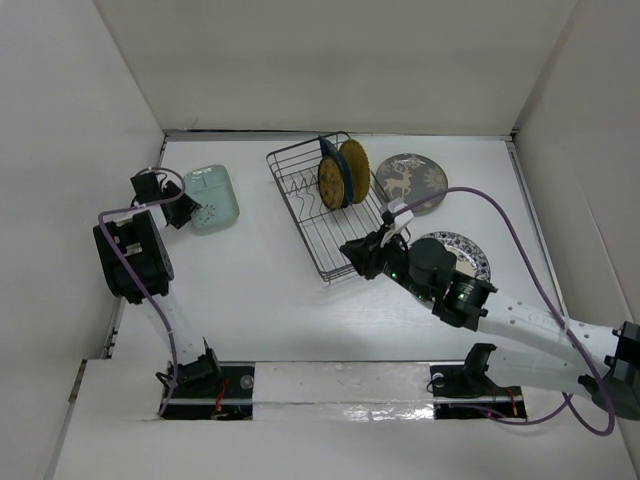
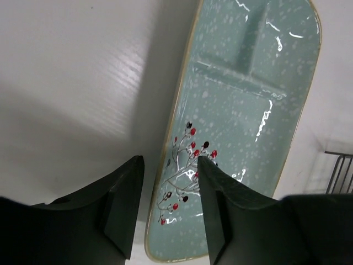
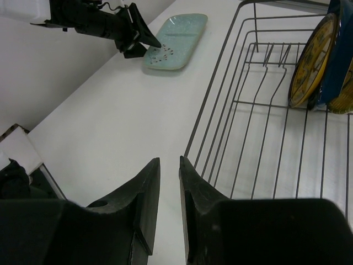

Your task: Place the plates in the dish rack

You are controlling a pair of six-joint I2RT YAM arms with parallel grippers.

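Left wrist view is showing the mint dish [image 2: 248, 121] rim lying between the fingers of the open left gripper [image 2: 170, 163], seemingly set for pinching, while the right gripper [image 3: 169, 161] is hovering empty, barely parted

**White table, four things lying on it**

The white table [image 1: 260, 290] before me carries the dish rack [image 1: 325, 240] near its middle, set at a slant. To my left, well apart from the rack, the pale mint rectangular dish [image 1: 212, 198] lies flat. On my right, the grey deer plate [image 1: 410, 182] lies just beside the rack's far end. Nearer me lies the blue-and-white patterned plate [image 1: 470, 252], partly hidden from above.
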